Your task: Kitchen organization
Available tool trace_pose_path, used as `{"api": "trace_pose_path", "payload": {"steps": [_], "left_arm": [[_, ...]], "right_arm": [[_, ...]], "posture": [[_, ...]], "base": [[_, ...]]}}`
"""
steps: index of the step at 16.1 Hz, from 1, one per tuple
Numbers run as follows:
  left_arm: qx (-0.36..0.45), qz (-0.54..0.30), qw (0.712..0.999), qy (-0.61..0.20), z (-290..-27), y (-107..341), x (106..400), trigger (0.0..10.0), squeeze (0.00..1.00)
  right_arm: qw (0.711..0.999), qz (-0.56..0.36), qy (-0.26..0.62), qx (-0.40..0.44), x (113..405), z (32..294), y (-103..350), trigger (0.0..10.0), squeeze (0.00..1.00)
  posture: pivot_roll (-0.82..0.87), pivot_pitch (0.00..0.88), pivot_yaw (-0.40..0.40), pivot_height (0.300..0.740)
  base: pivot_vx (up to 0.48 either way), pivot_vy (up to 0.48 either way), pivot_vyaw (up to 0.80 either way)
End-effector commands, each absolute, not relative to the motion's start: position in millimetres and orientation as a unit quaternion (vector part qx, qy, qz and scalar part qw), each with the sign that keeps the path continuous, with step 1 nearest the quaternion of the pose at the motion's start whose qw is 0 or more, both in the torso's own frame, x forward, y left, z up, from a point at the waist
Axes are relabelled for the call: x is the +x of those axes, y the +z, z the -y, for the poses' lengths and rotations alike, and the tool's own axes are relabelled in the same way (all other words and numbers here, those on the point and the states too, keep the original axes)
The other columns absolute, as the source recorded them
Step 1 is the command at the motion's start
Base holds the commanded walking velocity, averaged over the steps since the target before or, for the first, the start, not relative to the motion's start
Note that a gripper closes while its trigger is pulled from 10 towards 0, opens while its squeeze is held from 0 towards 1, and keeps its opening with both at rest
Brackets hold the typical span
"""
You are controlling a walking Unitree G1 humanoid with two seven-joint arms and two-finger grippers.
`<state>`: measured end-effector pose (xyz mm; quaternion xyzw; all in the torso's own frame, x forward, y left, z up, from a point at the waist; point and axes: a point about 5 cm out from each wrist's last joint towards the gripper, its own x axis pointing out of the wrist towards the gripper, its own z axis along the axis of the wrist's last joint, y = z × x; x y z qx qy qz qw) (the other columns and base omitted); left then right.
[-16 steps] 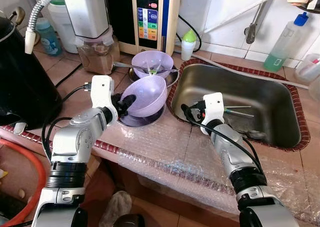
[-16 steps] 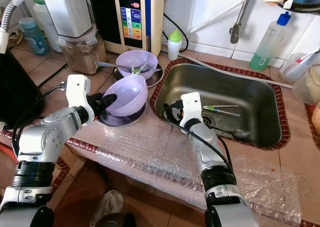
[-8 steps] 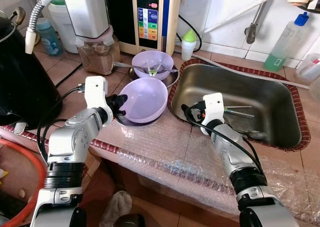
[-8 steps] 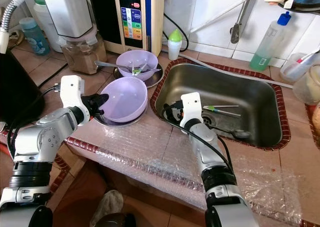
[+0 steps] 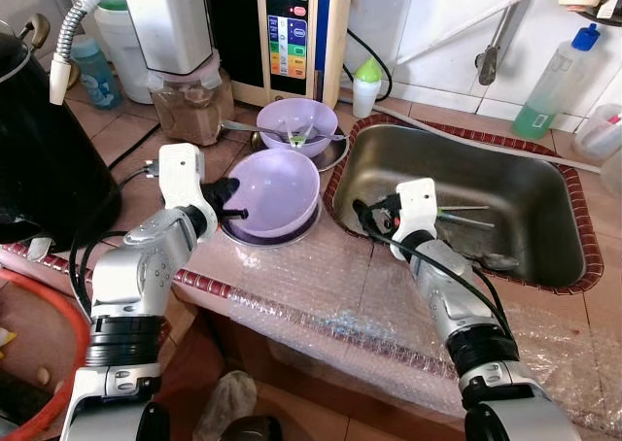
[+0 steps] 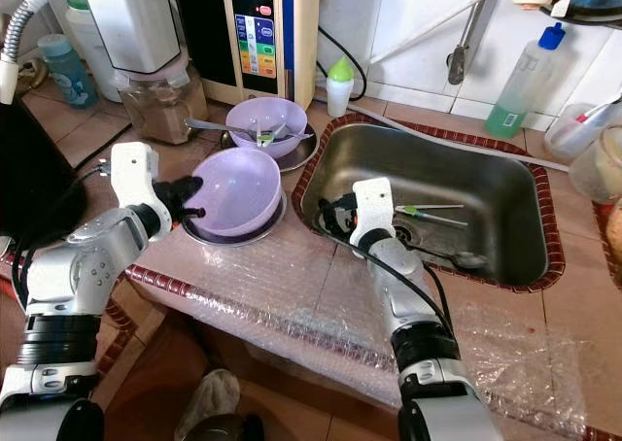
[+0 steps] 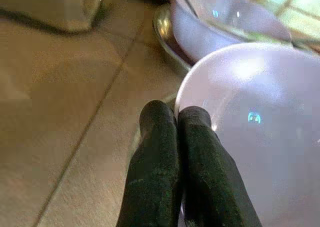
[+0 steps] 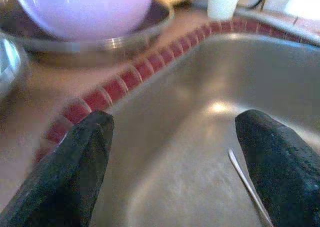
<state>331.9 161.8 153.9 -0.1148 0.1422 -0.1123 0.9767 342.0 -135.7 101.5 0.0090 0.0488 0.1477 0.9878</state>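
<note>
Left pincer (image 5: 233, 211), centre-left of frame: fingers pressed together on the rim of a purple bowl (image 5: 272, 193), which rests in a metal dish (image 5: 292, 233) on the bench (image 5: 321, 276). Right pincer (image 5: 362, 218), centre: spread wide apart, holding nothing, over the sink (image 5: 505, 193) edge

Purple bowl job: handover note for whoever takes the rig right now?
Left gripper: shut on the rim of the near purple bowl, which sits on a steel plate left of the sink.
Right gripper: open, holding nothing, at the sink's left edge.
Second purple bowl with utensils sits behind on another plate.
Spoon and utensils lie in the sink.
Done: near bowl down on plate. Left: release it, then the rest.
</note>
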Motion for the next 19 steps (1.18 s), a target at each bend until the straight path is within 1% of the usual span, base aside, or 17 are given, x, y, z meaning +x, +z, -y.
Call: {"api": "trace_pose_path", "payload": {"steps": [1,4,6,7,10,11,13,14,15,17,19], "left_arm": [[-0.114,-0.130,0.979,-0.108,-163,157,331,0.0,0.00],[-0.100,-0.114,0.982,-0.113,-155,157,330,0.0,0.00],[-0.084,-0.078,0.987,-0.111,-153,164,330,0.0,0.00],[-0.073,-0.060,0.989,-0.111,-151,168,331,0.0,0.00],[-0.059,-0.045,0.990,-0.117,-149,172,332,0.0,0.00],[-0.062,-0.040,0.990,-0.118,-148,173,332,0.0,0.00],[-0.064,-0.021,0.990,-0.123,-146,176,331,0.0,0.00],[-0.065,-0.010,0.990,-0.126,-145,178,331,0.0,0.00],[-0.065,-0.002,0.989,-0.130,-145,180,331,0.0,0.00],[-0.069,0.020,0.987,-0.145,-141,187,330,0.0,0.00],[-0.066,0.030,0.985,-0.154,-138,190,330,0.0,0.00]], "right_arm": [[0.988,-0.004,0.151,0.028,347,135,121,10.0,0.00],[0.978,0.033,0.182,0.101,348,125,141,10.0,0.00],[0.958,0.024,0.250,0.136,340,108,144,10.0,0.00],[0.946,0.021,0.294,0.134,333,98,144,10.0,0.00],[0.936,0.021,0.324,0.138,329,91,147,10.0,0.00],[0.934,0.015,0.332,0.132,328,88,147,10.0,0.00],[0.943,-0.013,0.313,0.110,331,88,139,10.0,0.00],[0.953,-0.036,0.280,0.108,336,90,133,1.8,0.00],[0.960,-0.056,0.252,0.112,342,92,129,0.0,0.00],[0.958,-0.055,0.261,0.107,347,86,136,0.0,0.00],[0.961,-0.061,0.237,0.131,354,84,141,0.0,0.00]], "posture": [[0.06,0.000,0.038,0.740],[0.06,0.000,0.036,0.740],[0.06,0.000,0.035,0.740],[0.06,0.000,0.031,0.740],[0.07,0.000,0.028,0.740],[0.06,0.000,0.023,0.740],[0.06,0.000,0.022,0.740],[0.06,0.000,0.024,0.740],[0.06,0.000,0.024,0.740],[0.06,0.000,0.026,0.740],[0.06,0.000,0.026,0.740]], "base": [[0.000,0.000,0.00],[0.000,0.000,0.00],[0.000,0.000,0.00],[0.000,0.000,0.00],[0.000,0.000,0.00],[0.000,0.000,0.00],[0.000,0.000,0.00],[0.000,0.000,0.00],[0.000,0.000,0.00],[0.000,0.000,0.00],[0.000,0.000,0.00]]}}
